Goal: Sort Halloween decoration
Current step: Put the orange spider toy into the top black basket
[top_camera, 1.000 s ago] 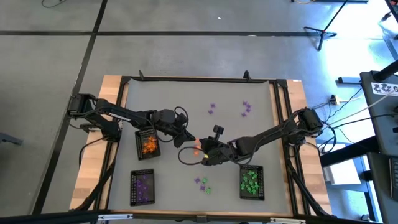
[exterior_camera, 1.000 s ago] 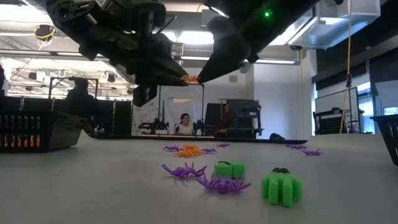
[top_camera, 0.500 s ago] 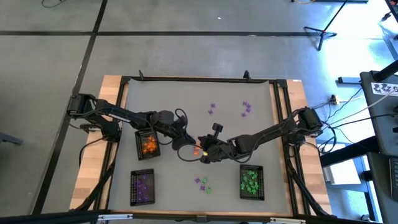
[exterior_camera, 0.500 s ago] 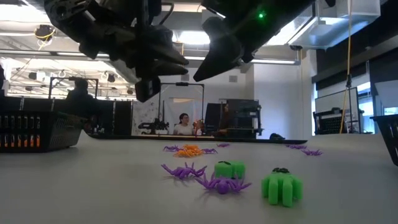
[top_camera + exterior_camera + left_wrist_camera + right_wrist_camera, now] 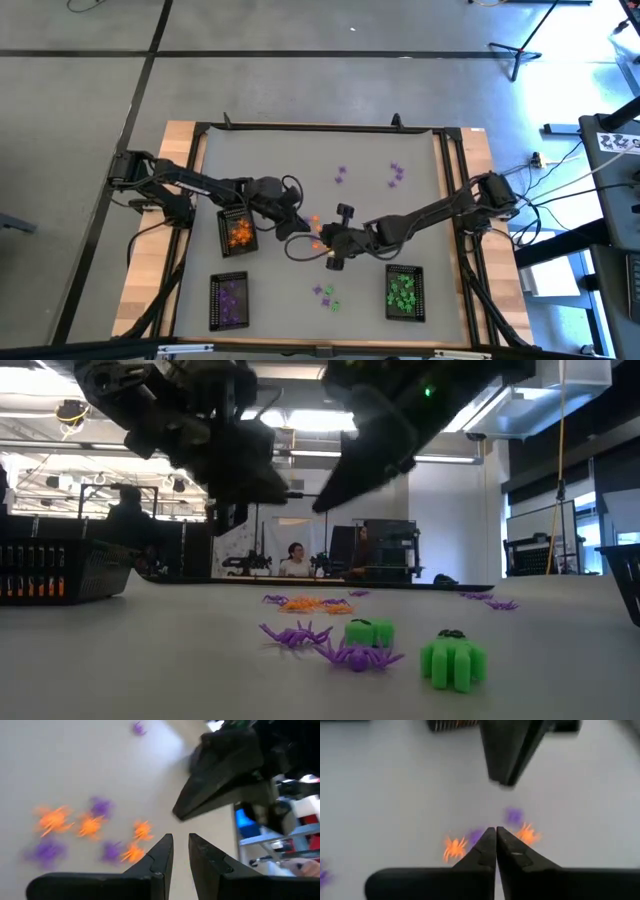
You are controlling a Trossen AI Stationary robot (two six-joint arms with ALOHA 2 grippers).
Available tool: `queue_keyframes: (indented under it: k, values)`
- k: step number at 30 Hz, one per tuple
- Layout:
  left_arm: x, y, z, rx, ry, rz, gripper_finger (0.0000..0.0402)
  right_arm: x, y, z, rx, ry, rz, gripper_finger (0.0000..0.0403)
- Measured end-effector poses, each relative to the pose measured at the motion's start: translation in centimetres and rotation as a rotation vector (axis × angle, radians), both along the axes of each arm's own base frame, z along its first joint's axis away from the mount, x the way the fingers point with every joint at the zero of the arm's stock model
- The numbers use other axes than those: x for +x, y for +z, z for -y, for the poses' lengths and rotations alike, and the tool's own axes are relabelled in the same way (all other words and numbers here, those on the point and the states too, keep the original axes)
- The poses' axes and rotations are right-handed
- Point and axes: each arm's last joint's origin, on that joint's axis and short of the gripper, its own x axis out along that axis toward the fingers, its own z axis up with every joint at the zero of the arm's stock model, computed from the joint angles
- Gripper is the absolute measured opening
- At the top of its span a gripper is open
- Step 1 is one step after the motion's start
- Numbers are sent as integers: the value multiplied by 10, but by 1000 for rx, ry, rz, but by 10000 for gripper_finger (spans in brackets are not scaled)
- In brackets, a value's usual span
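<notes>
Tiny orange and purple spider trinkets (image 5: 90,825) (image 5: 454,847) lie on the grey table under both grippers, near the middle (image 5: 316,220). My left gripper (image 5: 181,839) hovers above them with a narrow gap between its fingertips and nothing in it. My right gripper (image 5: 496,831) faces it from the right, shut and holding nothing. Both hang well above the tabletop in the low view, the left gripper (image 5: 283,486) beside the right gripper (image 5: 320,506). More purple spiders (image 5: 295,633) and green pieces (image 5: 452,658) rest nearer the front edge.
Three black mesh trays stand on the table: one with orange pieces (image 5: 238,232) at the left, one with purple (image 5: 229,300) at the front left, one with green (image 5: 404,292) at the front right. Loose purple pieces (image 5: 397,173) lie toward the far side. People sit beyond the table.
A second ago both grippers' tips met around a small orange piece above the table. They have since drawn slightly apart. The orange piece no longer shows at either tip.
</notes>
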Motion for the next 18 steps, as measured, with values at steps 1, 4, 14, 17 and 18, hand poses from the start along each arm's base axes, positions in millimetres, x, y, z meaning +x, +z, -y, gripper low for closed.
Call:
queue_keyframes:
  k: [1, 4, 14, 17, 18]
  values:
    - [-1, -2, -2, -1, 7, -26, 56, 0, -3, 3, 32, 0, -21, 15]
    - [-3, -5, -6, 1, 28, -65, 56, 5, -16, 10, 98, -7, -66, 37]
    - [-7, -9, -7, -3, -6, -109, 56, 7, -54, 11, 265, 94, -246, 111]
    - [-5, -7, -6, 3, -54, -74, 56, 5, -58, 8, 262, 97, -281, 117]
    - [-5, -7, -6, 6, -68, -63, 56, 4, -58, 8, 261, 96, -288, 117]
